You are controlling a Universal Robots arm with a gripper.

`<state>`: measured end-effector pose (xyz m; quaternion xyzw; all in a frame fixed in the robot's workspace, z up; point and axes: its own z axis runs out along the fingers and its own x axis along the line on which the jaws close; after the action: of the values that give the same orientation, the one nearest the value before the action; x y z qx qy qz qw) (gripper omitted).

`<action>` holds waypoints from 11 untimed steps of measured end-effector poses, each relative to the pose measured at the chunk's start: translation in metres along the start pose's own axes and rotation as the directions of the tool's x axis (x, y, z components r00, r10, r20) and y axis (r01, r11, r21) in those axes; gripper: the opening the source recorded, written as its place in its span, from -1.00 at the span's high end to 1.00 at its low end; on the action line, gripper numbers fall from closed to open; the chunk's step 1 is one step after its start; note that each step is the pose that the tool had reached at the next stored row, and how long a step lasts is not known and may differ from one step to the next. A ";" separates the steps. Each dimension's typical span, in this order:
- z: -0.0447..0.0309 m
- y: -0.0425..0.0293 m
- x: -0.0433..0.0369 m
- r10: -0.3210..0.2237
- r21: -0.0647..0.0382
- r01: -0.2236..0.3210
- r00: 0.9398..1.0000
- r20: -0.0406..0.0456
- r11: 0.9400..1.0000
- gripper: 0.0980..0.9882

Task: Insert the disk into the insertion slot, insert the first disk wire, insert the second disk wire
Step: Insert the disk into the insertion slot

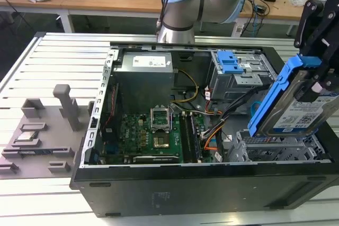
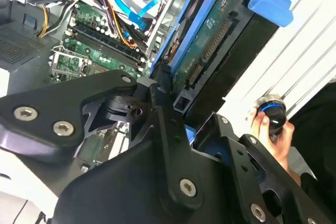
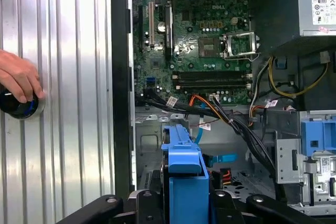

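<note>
My gripper (image 1: 317, 86) is shut on the disk (image 1: 299, 112), a silver drive with a white label in a bright blue frame. It holds the disk tilted on edge, just above the insertion slot (image 1: 275, 151), the silver perforated cage at the near corner of the open case on the exterior view's right. In the second wrist view the black fingers (image 2: 157, 103) clamp the blue frame, and the disk (image 2: 210, 40) shows its green circuit side. In the first wrist view the blue frame (image 3: 184, 179) hangs over the silver bay (image 3: 149, 142). Loose orange and blue wires (image 3: 207, 106) lie beside the bay.
A grey drive cage with blue latches (image 1: 233, 70) stands behind the slot. The motherboard (image 1: 159, 130) and power supply (image 1: 145, 72) fill the case. A person's hand (image 3: 18, 77) rests on a round black knob (image 3: 16, 106) on the ribbed table. Grey fixtures (image 1: 37, 130) sit at the exterior view's left.
</note>
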<state>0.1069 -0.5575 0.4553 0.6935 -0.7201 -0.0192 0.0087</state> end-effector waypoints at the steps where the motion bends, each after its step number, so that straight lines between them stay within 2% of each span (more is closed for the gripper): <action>1: 0.0031 0.0002 -0.0001 0.000 0.000 0.000 1.000 0.000 1.000 0.40; 7: 0.0147 0.0015 -0.0017 0.000 0.000 0.000 1.000 0.000 1.000 0.40; 10: 0.0177 0.0014 -0.0022 0.000 0.000 0.000 1.000 0.000 1.000 0.40; 11: 0.0215 0.0012 -0.0023 0.000 0.000 0.000 1.000 0.000 1.000 0.40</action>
<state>0.1050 -0.5548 0.4339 0.6934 -0.7202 -0.0191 0.0088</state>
